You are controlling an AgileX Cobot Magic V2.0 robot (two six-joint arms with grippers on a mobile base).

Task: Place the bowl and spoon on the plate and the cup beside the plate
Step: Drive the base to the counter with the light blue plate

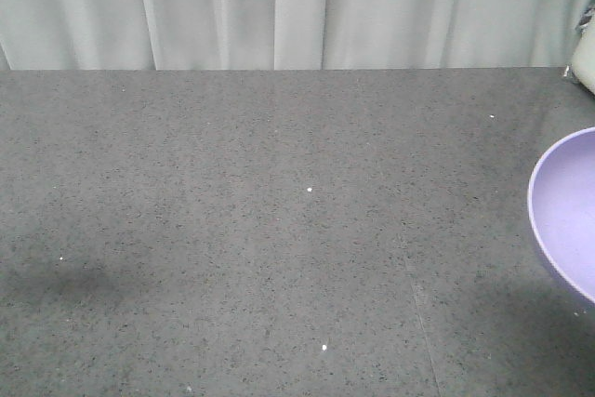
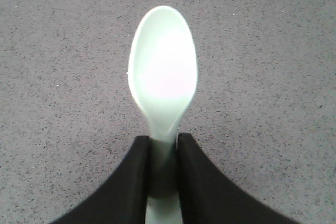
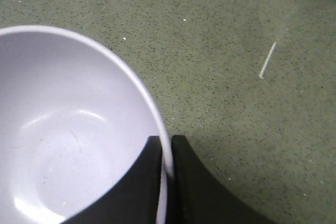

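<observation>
My left gripper [image 2: 163, 145] is shut on the neck of the pale mint-green spoon [image 2: 163, 72], whose oval head points away from me above the grey tabletop. My right gripper [image 3: 167, 148] is shut on the rim of the lavender bowl [image 3: 68, 129], one finger inside the wall and one outside. The bowl's [image 1: 567, 211] curved edge also shows at the right border of the front view, lifted over the table. The plate and the cup are out of view. Neither gripper shows in the front view.
A dark grey speckled tabletop [image 1: 279, 230] fills the front view, with pale curtains [image 1: 279, 6] behind its far edge. A white object [image 1: 586, 62] sits at the far right edge. A thin white streak [image 3: 267, 60] lies on the table right of the bowl.
</observation>
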